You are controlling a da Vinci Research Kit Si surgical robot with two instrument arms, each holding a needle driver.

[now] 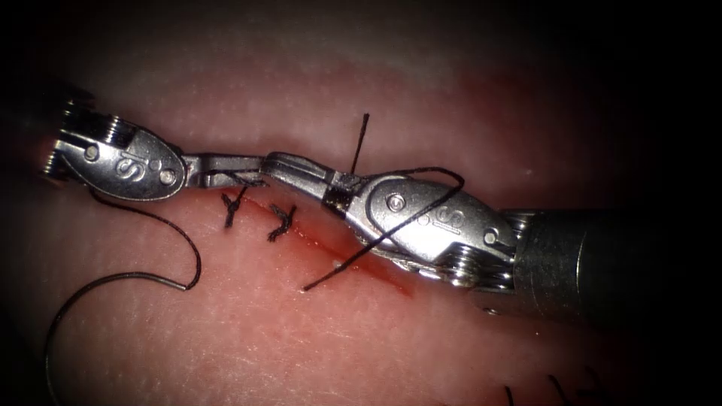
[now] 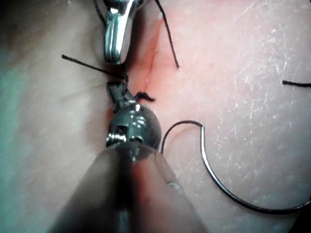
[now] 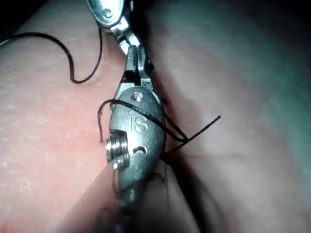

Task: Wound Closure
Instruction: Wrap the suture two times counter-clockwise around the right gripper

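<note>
Endoscope view is showing the left tool (image 1: 226, 171) and the right tool (image 1: 289, 167) meeting tip to tip over the cut (image 1: 331, 252), close above two tied stitches (image 1: 256, 214). The left tool's jaws are lying closed on a short run of thread (image 1: 410, 214) by the first knot; whether the right tool's jaws are gripping anything I cannot tell, though thread is looping over its body and a cut end is sticking up behind it. The needle (image 1: 56, 323) is lying loose on the tissue (image 1: 226, 331) toward its near left edge, left of the cut, held by neither tool and not in the tissue; the left wrist view is showing only part of its curve (image 2: 228, 187) resting flat.

In my judgement the main risk is the loop draped across the right tool's body: any withdrawal could be snagging it and dragging on the knots, loosening them or tearing the edges of the cut. The free needle is trailing thread under the left tool, so a pull there could be sweeping the point across the tissue. Red fluid (image 1: 376, 271) pooling in the unclosed stretch could be hiding the wound edges.
</note>
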